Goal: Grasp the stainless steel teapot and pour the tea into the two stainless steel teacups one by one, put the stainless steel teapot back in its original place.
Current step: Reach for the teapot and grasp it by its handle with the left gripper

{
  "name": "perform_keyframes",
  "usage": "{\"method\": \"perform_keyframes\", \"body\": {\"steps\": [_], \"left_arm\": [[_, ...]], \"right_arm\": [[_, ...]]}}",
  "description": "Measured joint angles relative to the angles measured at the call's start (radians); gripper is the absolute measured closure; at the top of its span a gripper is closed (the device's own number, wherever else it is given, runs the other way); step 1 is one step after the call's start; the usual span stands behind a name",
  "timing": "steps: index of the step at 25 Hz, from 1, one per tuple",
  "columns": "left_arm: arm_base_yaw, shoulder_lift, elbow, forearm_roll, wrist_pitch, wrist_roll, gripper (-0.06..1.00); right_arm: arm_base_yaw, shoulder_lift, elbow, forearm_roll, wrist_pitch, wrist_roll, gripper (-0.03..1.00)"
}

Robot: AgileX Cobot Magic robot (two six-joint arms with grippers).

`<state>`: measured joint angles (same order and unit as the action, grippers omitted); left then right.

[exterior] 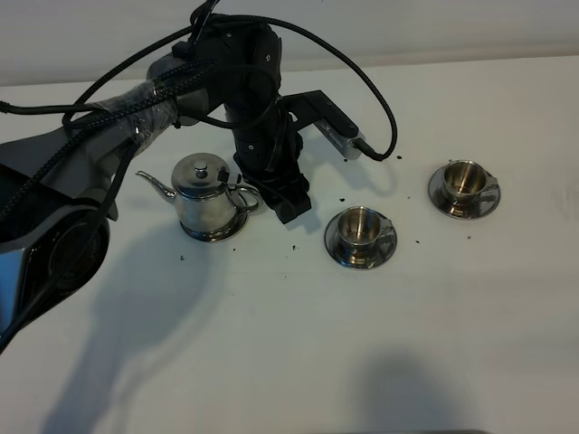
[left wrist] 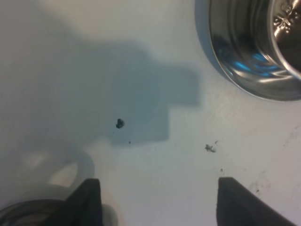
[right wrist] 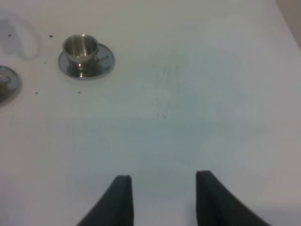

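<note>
The stainless steel teapot stands upright on its round steel saucer, left of centre, with its spout to the left and its loop handle to the right. My left gripper hangs low just right of the handle, not touching it. In the left wrist view it is open and empty over bare table. One teacup on a saucer stands right of that gripper, and its steel rim shows in the left wrist view. The second teacup stands further right. My right gripper is open and empty, far from that cup.
Small dark tea crumbs lie scattered on the white table around the cups, and some show in the left wrist view. The left arm's black cables loop over the far table. A saucer edge shows in the right wrist view.
</note>
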<state>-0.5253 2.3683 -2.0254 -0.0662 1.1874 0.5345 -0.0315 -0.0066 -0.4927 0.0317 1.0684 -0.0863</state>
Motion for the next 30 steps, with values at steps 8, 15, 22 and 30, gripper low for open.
{"method": "perform_keyframes", "body": {"steps": [8,15,22,30], "left_arm": [[-0.009,-0.022,0.076,0.013,0.0,-0.012,0.39],[-0.012,-0.048,0.091,0.023,0.0,-0.016,0.39],[-0.035,-0.08,0.148,0.021,0.0,-0.022,0.39],[-0.036,-0.08,0.168,0.066,0.0,-0.029,0.39]], "right_arm": [[0.0,0.0,0.0,0.0,0.0,0.0,0.66],[0.0,0.0,0.0,0.0,0.0,0.0,0.66],[0.0,0.0,0.0,0.0,0.0,0.0,0.66],[0.0,0.0,0.0,0.0,0.0,0.0,0.66]]}}
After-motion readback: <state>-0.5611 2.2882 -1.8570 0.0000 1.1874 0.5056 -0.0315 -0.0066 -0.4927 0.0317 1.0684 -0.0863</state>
